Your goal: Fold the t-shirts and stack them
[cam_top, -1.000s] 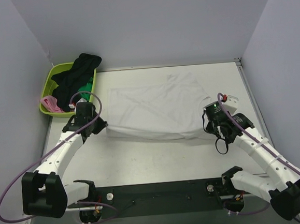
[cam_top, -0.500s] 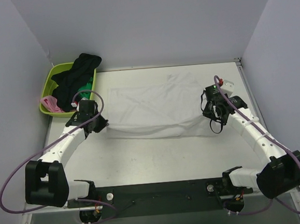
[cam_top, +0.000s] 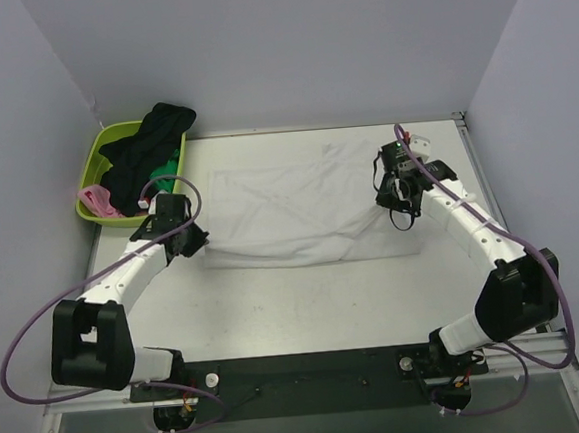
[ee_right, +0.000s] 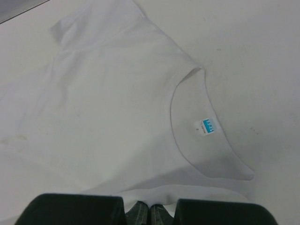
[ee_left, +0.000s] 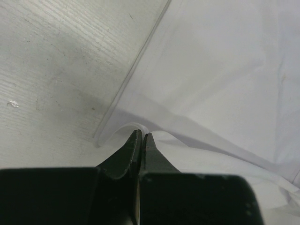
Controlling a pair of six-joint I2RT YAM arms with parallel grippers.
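A lime green plastic basket [cam_top: 90, 174] sits at the far left corner of the white surface [cam_top: 296, 296], close against the left wall [cam_top: 17, 198]. Plain pale grey walls close the surface in at the left, the back [cam_top: 276, 47] and the right. A thin metal rail [cam_top: 482, 186] runs along the surface's right edge. Along the near edge lies a black plate [cam_top: 312, 380] with a small white round knob [cam_top: 213, 379] on it. Seen close from the left wrist, the surface has a fine grain, dull grey smudges [ee_left: 89, 105] and a small white fleck [ee_left: 13, 104].
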